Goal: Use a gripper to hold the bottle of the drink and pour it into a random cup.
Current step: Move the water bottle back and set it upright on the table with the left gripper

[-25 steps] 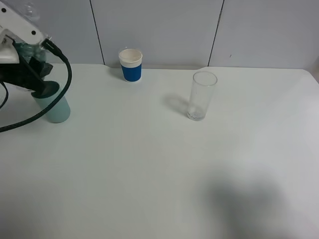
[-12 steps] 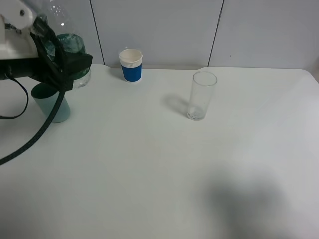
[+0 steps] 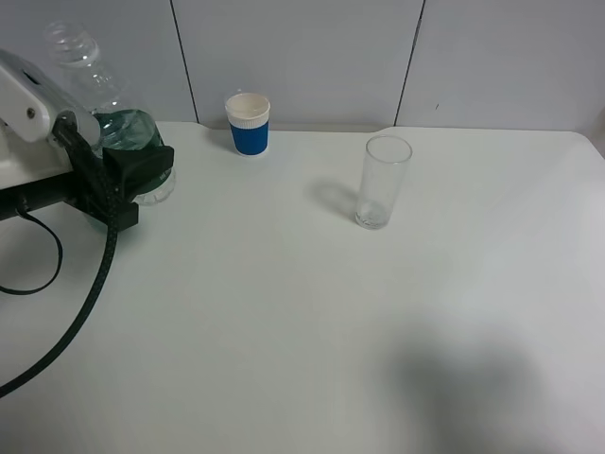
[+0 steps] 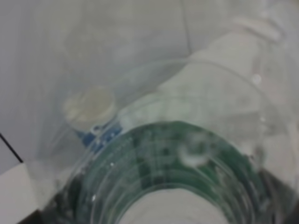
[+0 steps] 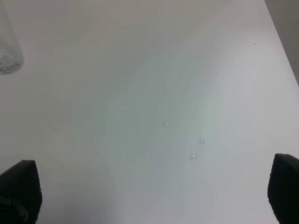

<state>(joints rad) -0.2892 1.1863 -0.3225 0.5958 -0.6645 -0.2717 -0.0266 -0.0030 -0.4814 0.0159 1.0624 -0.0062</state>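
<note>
My left gripper [image 3: 138, 170] is shut on the bottle of the drink [image 3: 121, 121], gripping its lower body at the dark green label. The bottle stands nearly upright at the table's far left, its open ribbed neck [image 3: 72, 43] leaning back to the left. In the left wrist view the bottle [image 4: 163, 158] fills the picture, blurred. The teal cup is hidden behind the gripper and bottle. My right gripper [image 5: 152, 189] is open and empty above bare table; it does not show in the exterior high view.
A blue-and-white paper cup [image 3: 248, 123] stands at the back, also seen through the bottle [image 4: 91, 106]. A tall clear glass [image 3: 383, 180] stands right of centre, its base in the right wrist view [image 5: 7, 53]. A black cable [image 3: 80, 312] trails over the front left.
The bottle, tipped over the teal cup a second ago, has swung back to nearly upright. The left gripper has moved right and down with it, now covering the cup.
</note>
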